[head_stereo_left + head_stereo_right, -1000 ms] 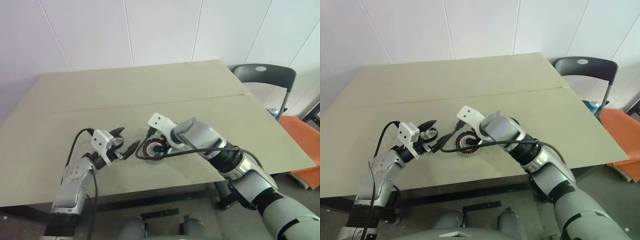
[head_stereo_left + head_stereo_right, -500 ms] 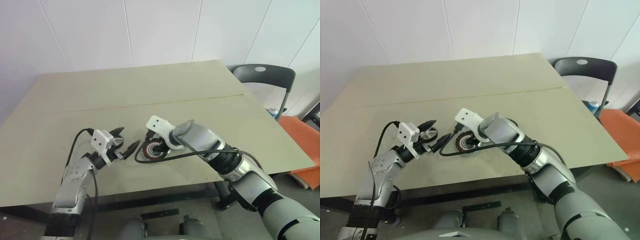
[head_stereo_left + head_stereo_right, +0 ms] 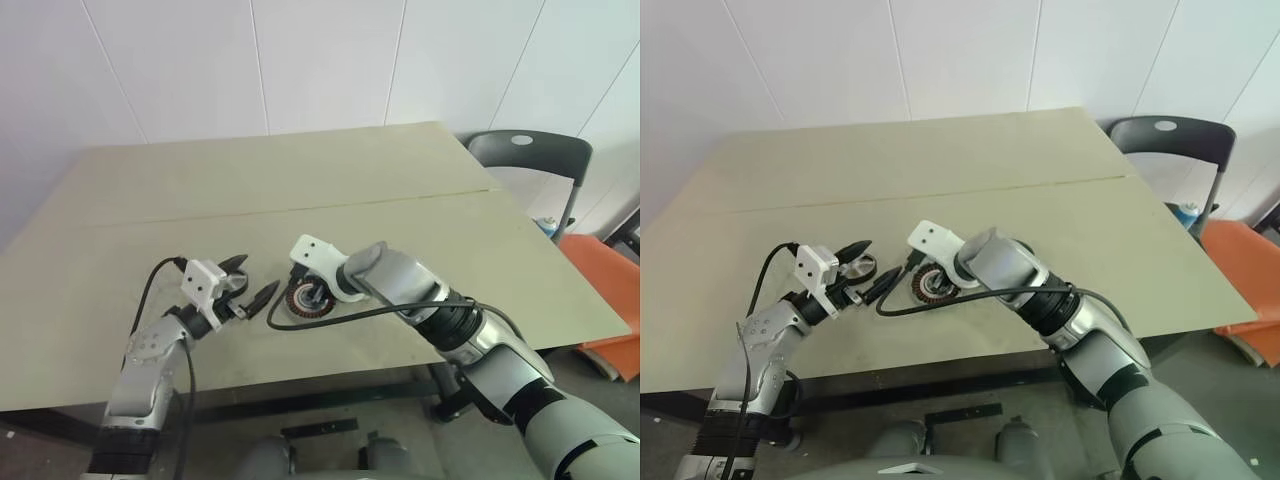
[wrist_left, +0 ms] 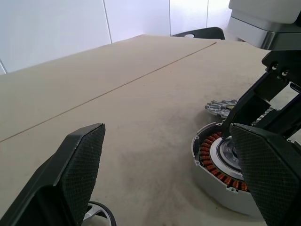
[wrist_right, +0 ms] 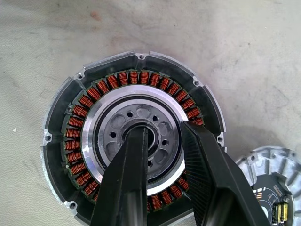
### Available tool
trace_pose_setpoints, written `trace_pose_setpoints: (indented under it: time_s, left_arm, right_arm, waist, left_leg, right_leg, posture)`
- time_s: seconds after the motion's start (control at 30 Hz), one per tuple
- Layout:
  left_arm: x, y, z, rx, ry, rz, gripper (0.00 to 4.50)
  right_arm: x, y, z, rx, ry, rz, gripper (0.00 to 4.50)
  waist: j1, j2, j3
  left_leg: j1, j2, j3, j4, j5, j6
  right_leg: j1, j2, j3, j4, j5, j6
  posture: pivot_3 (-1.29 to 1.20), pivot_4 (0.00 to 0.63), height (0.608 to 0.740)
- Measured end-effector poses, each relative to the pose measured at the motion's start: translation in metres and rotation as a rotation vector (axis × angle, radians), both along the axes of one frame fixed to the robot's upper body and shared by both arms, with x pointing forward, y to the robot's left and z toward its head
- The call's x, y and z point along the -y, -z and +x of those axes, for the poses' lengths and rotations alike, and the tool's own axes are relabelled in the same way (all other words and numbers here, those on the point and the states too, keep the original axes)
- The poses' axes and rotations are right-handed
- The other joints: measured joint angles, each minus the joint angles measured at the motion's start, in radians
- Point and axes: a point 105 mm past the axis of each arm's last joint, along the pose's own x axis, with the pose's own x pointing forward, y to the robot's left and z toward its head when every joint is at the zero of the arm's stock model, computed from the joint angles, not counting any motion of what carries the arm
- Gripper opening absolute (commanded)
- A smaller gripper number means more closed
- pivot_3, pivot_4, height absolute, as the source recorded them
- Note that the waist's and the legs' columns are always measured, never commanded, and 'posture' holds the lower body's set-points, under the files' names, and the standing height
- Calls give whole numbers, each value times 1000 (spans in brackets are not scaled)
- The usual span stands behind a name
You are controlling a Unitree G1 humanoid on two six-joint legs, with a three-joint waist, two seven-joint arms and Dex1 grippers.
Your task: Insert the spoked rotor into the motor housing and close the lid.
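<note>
The motor housing (image 5: 70, 141) lies flat on the tan table (image 3: 300, 190), black-rimmed, with a copper-red ring of windings and a pale centre hub. My right gripper (image 5: 164, 134) points down onto that hub, one finger in the bore and the other at the hub's edge, still partly open. A silver spoked disc (image 5: 275, 176) lies just beside the housing; I cannot tell whether it is the rotor or the lid. My left gripper (image 3: 256, 277) hovers open just left of the housing (image 4: 214, 162), nothing between its fingers. A small black-rimmed round part (image 3: 862, 266) sits under it.
A black cable (image 3: 300, 320) loops from the right wrist across the table in front of the housing. A dark chair (image 3: 530, 150) and an orange object (image 3: 600, 270) stand off the table's right side. A seam runs across the tabletop.
The right gripper's fingers have drawn together from wide open onto the housing's centre hub. The left arm has stayed still and open.
</note>
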Motion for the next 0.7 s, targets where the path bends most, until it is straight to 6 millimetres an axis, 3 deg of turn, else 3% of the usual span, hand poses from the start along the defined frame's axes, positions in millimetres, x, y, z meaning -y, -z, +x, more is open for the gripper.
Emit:
trace_pose_setpoints:
  time_s: [0.4,0.7]
  left_arm:
    - [0,0,0,1,1,2,4500]
    - [1,-1,1,2,8,2,4500]
  right_arm:
    - [-4,1,4,73,-79,5,1126]
    - [0,-12,12,192,-159,14,1126]
  waist:
    - [0,0,0]
    - [0,0,0]
  left_leg:
    - [0,0,0,0,0,0]
    - [-1,0,0,0,0,0]
  right_leg:
    - [0,0,0,0,0,0]
    - [-1,0,0,-1,0,0]
  posture:
    - [0,0,740]
    - [0,0,740]
